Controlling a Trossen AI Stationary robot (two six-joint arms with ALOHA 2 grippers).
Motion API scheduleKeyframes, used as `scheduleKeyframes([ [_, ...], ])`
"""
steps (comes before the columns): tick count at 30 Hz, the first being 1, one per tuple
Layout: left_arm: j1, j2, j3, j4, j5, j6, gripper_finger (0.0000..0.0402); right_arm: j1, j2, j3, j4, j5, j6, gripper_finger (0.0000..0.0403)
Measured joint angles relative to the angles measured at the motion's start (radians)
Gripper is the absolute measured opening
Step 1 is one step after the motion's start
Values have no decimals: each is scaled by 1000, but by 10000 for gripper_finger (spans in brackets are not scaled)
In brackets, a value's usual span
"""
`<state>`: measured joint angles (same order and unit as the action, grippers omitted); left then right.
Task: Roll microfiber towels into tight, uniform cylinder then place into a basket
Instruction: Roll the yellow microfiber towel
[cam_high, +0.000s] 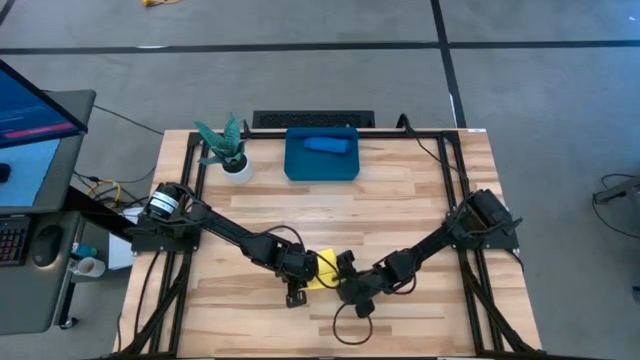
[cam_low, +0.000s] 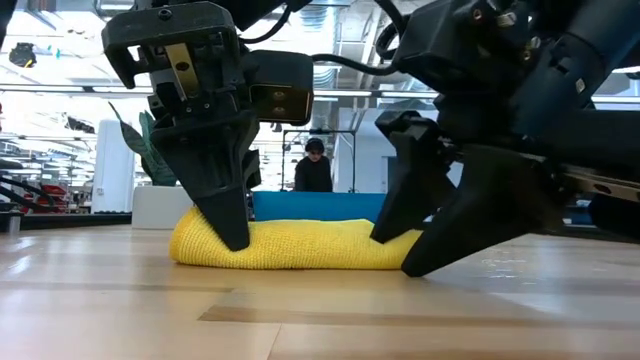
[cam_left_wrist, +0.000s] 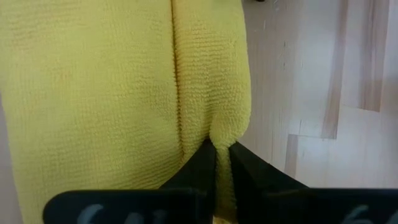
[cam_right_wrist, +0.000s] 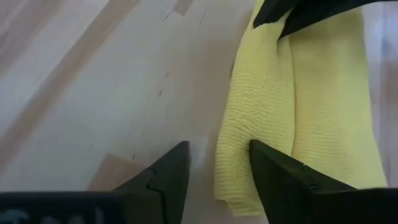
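the yellow towel (cam_low: 290, 245) is seen lying flat, with its near edge folded over, near the front of the surface (cam_high: 420, 200), between the two arms. in the high view only a small patch of it (cam_high: 322, 268) shows, the rest being covered by the arms' wrists.

the left claw (cam_left_wrist: 222, 163) is pressed onto one end of the yellow towel; its fingers are drawn nearly together, with a thin fold of cloth pinched between the tips. in the low view this claw (cam_low: 232, 225) is seen coming straight down onto the fold's end, and its tips are sunk into the cloth.

the right claw (cam_right_wrist: 217, 165) is spread apart at the other end of the fold. one finger is on the bare surface and the other against the cloth's edge; nothing is gripped. in the low view the towel's end is hidden behind these fingers (cam_low: 440, 225), so whether they touch the cloth cannot be told there.

the basket (cam_high: 322, 167) stands at the back of the surface, well apart from the yellow towel, and the blue towel (cam_high: 326, 146) lies rolled inside it. a potted plant (cam_high: 228, 150) stands just beside the basket. in the low view the basket is mostly hidden behind the yellow towel, and a person (cam_low: 314, 168) is made out in the room beyond.
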<state>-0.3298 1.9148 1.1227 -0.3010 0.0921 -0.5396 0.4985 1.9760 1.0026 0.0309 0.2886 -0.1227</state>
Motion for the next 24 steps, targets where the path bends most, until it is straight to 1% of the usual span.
scheduleKeyframes([
  [5,0,0,0,-1,0,13,20,-25,2,1,-17,-6,48,165],
  [9,0,0,0,-1,0,16,20,-28,1,1,-19,0,55,159],
  [16,0,0,1,-4,0,18,20,-51,-2,0,-34,11,132,188],
  [19,0,0,1,-6,-2,18,20,-69,-2,0,-48,11,187,192],
  [21,0,0,1,-6,-3,18,20,-81,-2,-1,-50,11,207,181],
  [24,0,0,1,-6,-3,19,20,-94,-2,-1,-54,13,212,142],
])
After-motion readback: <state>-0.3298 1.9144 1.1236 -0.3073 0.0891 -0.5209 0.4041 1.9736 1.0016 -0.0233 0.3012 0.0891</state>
